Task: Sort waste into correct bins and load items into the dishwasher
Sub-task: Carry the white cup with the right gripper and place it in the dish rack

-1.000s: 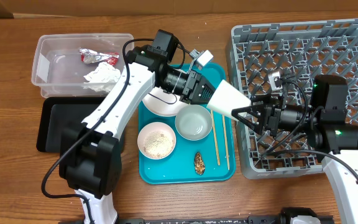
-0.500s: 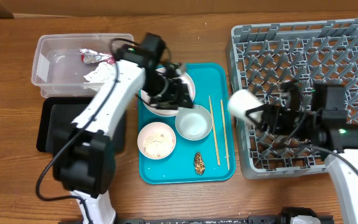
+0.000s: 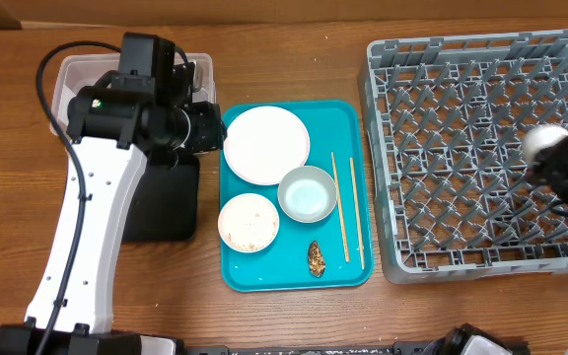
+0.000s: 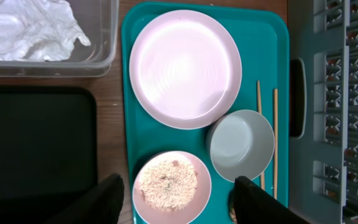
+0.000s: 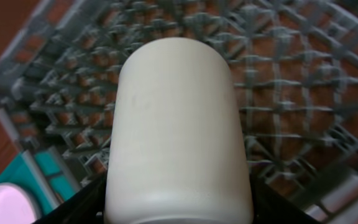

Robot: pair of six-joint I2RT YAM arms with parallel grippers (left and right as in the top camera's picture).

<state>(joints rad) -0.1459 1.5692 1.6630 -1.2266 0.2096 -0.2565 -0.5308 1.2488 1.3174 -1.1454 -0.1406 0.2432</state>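
My right gripper (image 3: 563, 166) is shut on a small white cup (image 3: 543, 143) and holds it over the right side of the grey dish rack (image 3: 461, 99). The cup (image 5: 179, 124) fills the right wrist view, with the rack (image 5: 291, 93) behind it. My left gripper (image 3: 208, 130) is open and empty by the teal tray's left edge. In its wrist view the gripper (image 4: 179, 182) hangs above a pink bowl of rice crumbs (image 4: 171, 186), beside a plate (image 4: 185, 65), an empty bowl (image 4: 241, 144) and chopsticks (image 4: 260, 124). The napkin (image 4: 23, 28) lies in the clear tub (image 4: 107, 37). The foil wrapper is hidden.
The teal serving tray (image 3: 348, 271) also holds a brown food lump (image 3: 317, 258) near its front edge. The black tray (image 3: 166, 202) lies left of it, in front of the clear tub (image 3: 67, 79). My left arm covers most of the tub.
The cup passed from my left gripper to my right one. My right gripper carried it rightward over the rack. My left arm drew back left off the teal tray.
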